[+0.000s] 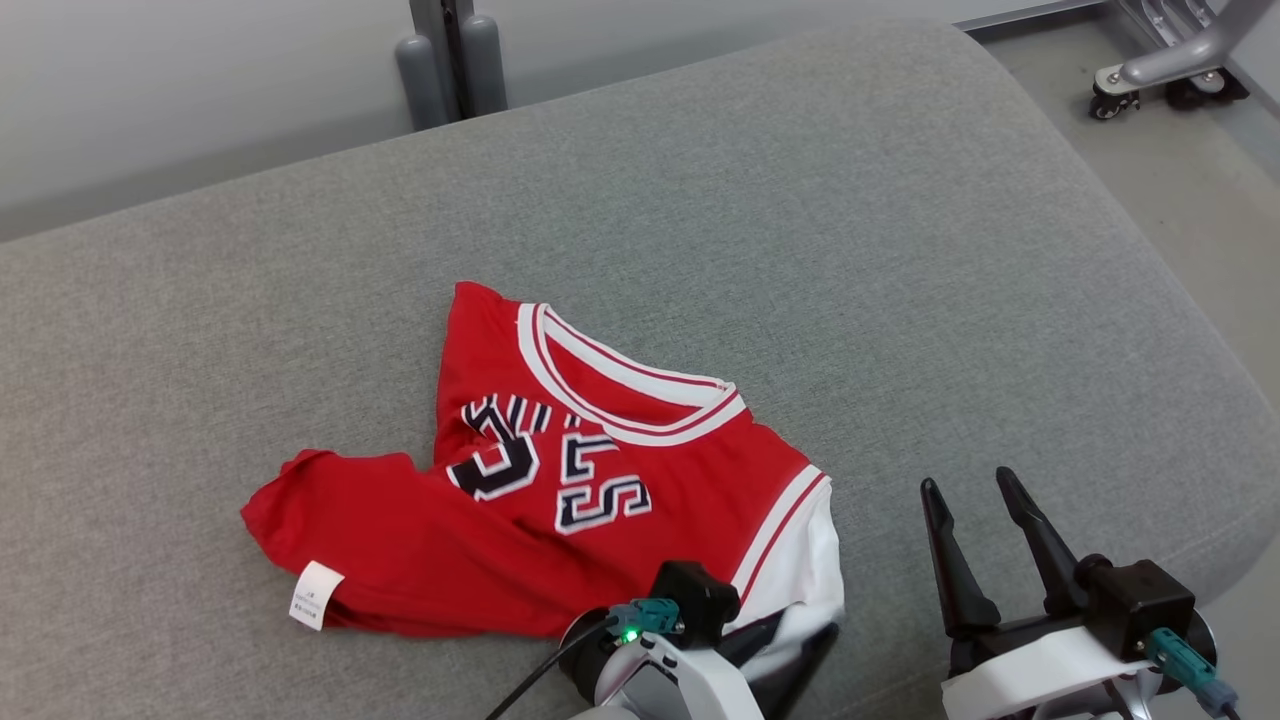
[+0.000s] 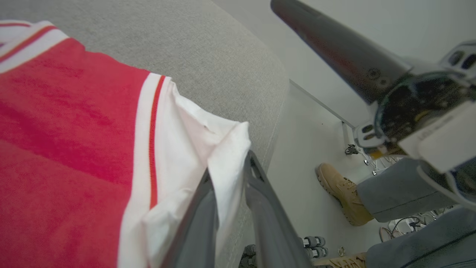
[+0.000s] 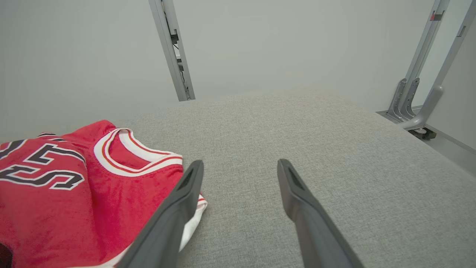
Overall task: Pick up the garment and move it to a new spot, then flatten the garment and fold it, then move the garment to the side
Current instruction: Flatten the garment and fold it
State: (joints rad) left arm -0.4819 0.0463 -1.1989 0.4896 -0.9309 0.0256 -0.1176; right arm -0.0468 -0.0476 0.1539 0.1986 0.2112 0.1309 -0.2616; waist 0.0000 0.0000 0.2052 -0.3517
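Two hands are low over the grey upholstered surface [image 1: 900, 250], and the risk lies mostly with the left one. The left hand [image 2: 228, 165] has a white fold of the garment [image 1: 560, 500] between its fingers [image 2: 267, 208]. The gap between them is narrow and packed with cloth, so I cannot tell whether it is clamped or lying loose. The right hand [image 1: 968, 482] is spread wide and empty, hovering just beside the garment's white-trimmed side.

The garment, a red jersey with white trim, lies crumpled near the front of the surface. Its neck opening faces up, and the left part is bunched and turned over so that a small white label [image 1: 316, 595] shows.

If the left hand pulls away while the fold is wedged between its fingers, it will likely drag that corner along and rumple the jersey further. The corner sits close to the rounded edge of the surface, so a backward tug could tip cloth over the side, and more of the jersey could slide after it.

Flattening from this one corner would probably leave the turned-over left part doubled under, and any fold made on top would come out crooked. The right hand's near finger [image 3: 174, 208] overlaps the hem in its own wrist view, so a careless sweep could snag it. A person's boot [image 2: 344, 193] stands on the floor close by, which leaves little room for a wide swing.
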